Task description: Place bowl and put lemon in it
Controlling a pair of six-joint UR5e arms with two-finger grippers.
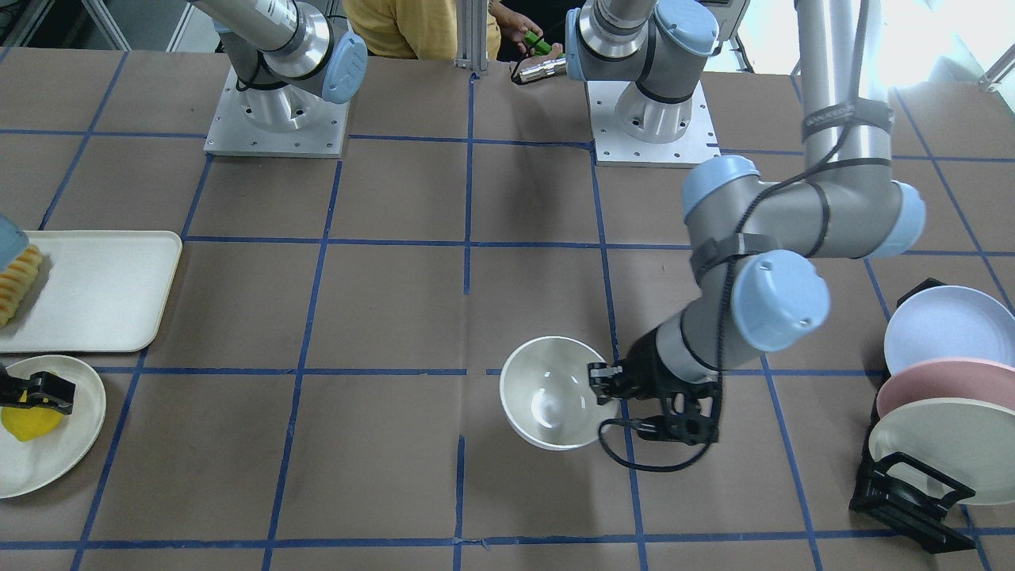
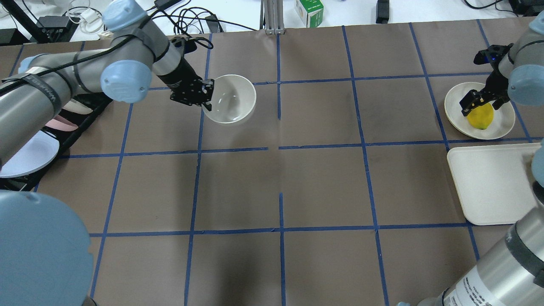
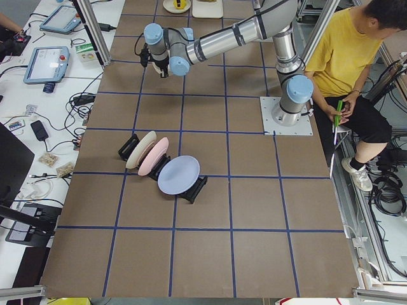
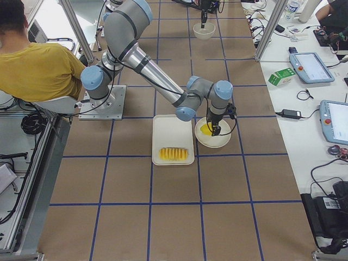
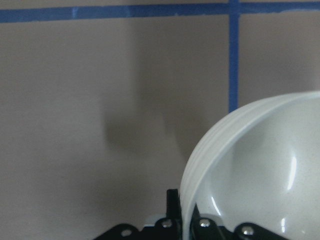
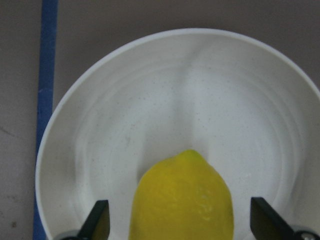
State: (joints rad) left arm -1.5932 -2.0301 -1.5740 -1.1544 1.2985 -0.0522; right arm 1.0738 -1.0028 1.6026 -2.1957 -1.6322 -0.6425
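Observation:
The cream bowl (image 2: 231,100) hangs over the table's far left-middle, slightly tilted. My left gripper (image 2: 205,97) is shut on its rim; in the left wrist view the bowl's rim (image 5: 220,150) runs down between the jaws. The bowl also shows in the front view (image 1: 551,392), with the left gripper (image 1: 604,382) at its edge. The yellow lemon (image 2: 481,117) lies on a flat cream plate (image 2: 503,123) at the far right. My right gripper (image 2: 478,106) is open, with its fingers (image 6: 97,222) on either side of the lemon (image 6: 182,200) and gaps showing.
A cream tray (image 2: 488,187) lies beside the plate and carries a single ridged, bread-like piece (image 1: 17,281). A black rack with upright plates (image 1: 944,396) stands at the table's left end. A person in a yellow shirt (image 3: 343,44) sits behind the robot bases.

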